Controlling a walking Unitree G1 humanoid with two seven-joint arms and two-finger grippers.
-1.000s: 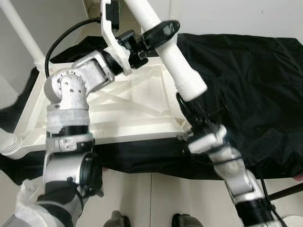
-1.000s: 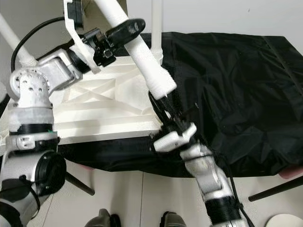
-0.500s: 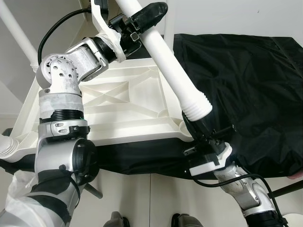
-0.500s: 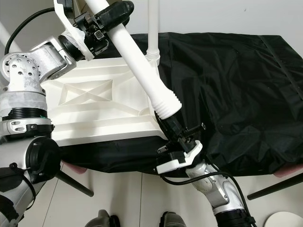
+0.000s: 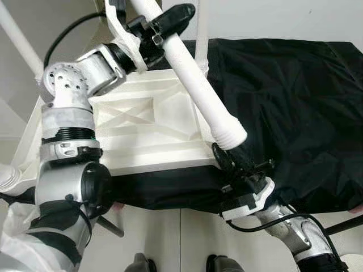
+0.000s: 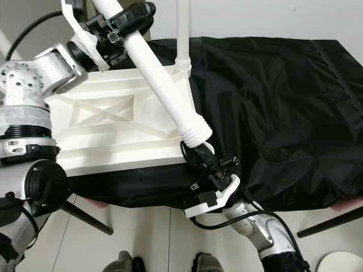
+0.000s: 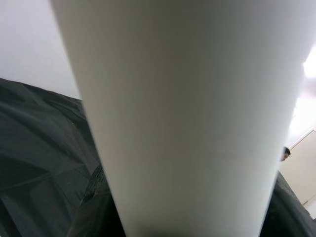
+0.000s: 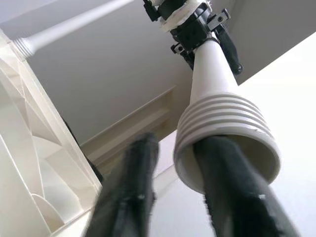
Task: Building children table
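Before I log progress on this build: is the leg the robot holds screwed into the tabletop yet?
Not yet. The leg hangs tilted, its threaded end free above the tabletop corner.

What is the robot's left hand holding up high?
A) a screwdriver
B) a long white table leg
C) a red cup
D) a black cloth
B: the left hand is closed around the upper part of the long white table leg, while the right hand meets its ribbed lower end beside the upturned white table top.
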